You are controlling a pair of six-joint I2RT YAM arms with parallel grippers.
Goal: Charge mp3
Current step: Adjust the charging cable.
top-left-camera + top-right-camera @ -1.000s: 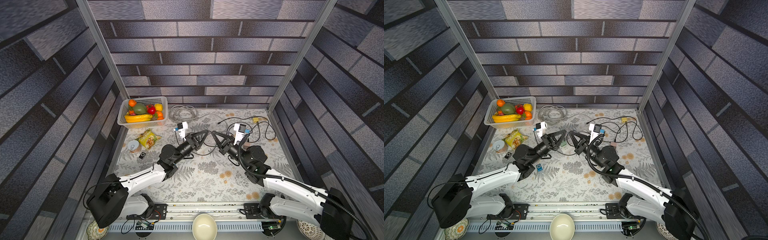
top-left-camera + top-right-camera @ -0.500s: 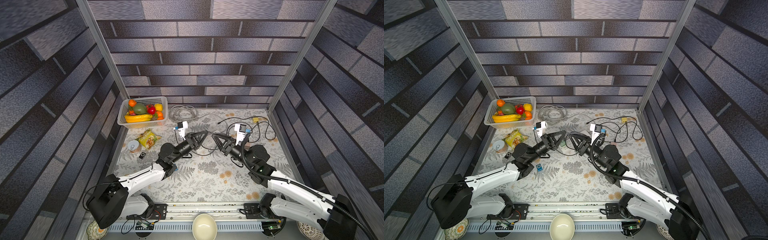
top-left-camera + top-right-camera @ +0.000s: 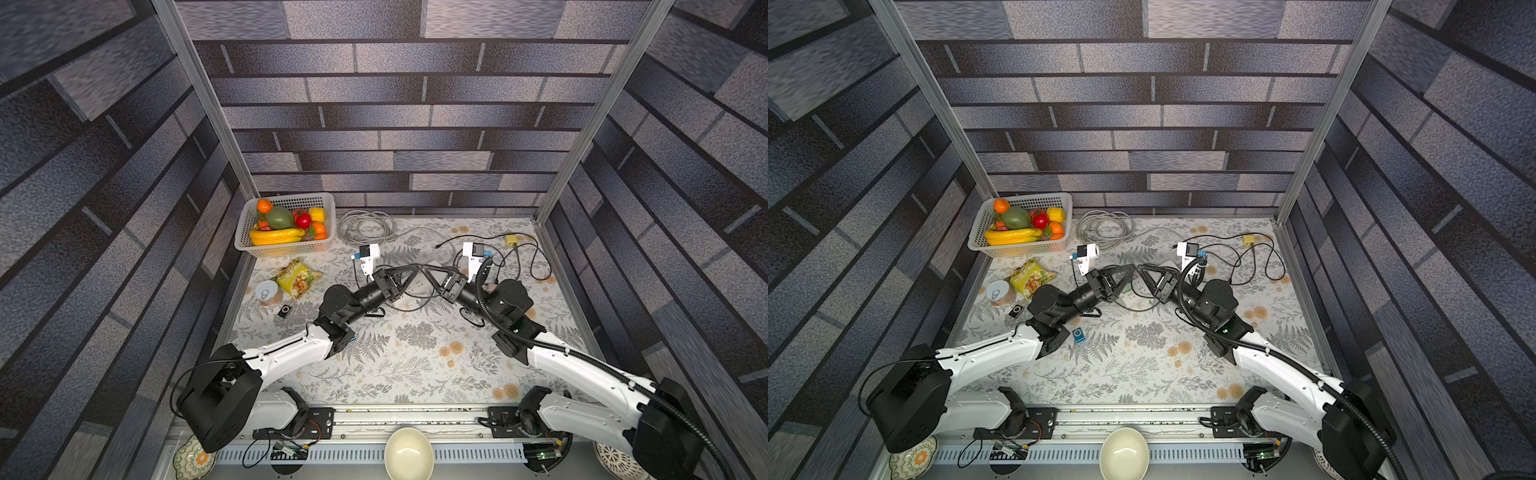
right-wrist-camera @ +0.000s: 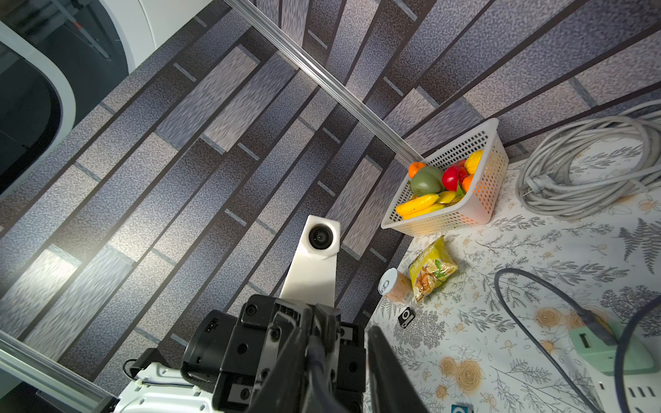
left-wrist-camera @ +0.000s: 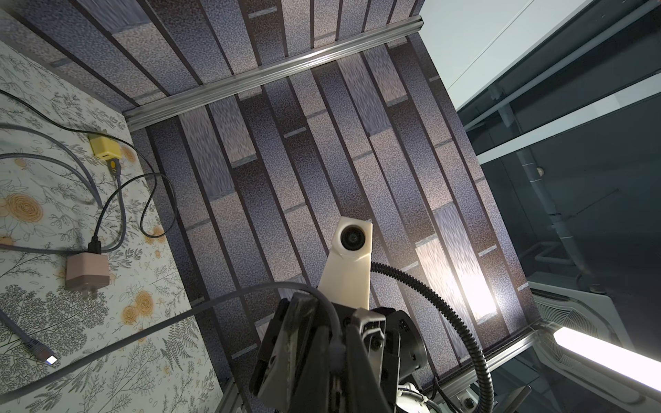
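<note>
A black mp3 (image 3: 285, 311) (image 4: 406, 317) lies on the flowered mat by the left edge. A blue mp3 (image 3: 1078, 335) lies beside the left forearm. Both grippers meet tip to tip above the white power strip (image 3: 415, 287). My left gripper (image 3: 419, 268) (image 5: 336, 361) is shut on a grey cable (image 5: 214, 300). The cable's plug end (image 5: 46, 354) rests on the mat. My right gripper (image 3: 428, 269) (image 4: 343, 332) is open. The same cable (image 4: 314, 357) runs down beside one of its fingers (image 4: 297, 375), with a gap to the other.
A green adapter (image 4: 604, 348) sits in the power strip. A pink adapter (image 5: 87, 271) and a yellow adapter (image 3: 512, 239) with black leads lie at the back right. A fruit basket (image 3: 286, 249), a coiled grey cord (image 3: 365, 224), a snack bag (image 3: 296, 277) and a can (image 3: 268, 293) stand left.
The right gripper's jaws have parted from the cable and its arm has hardly moved. The left gripper keeps its hold in the same place.
</note>
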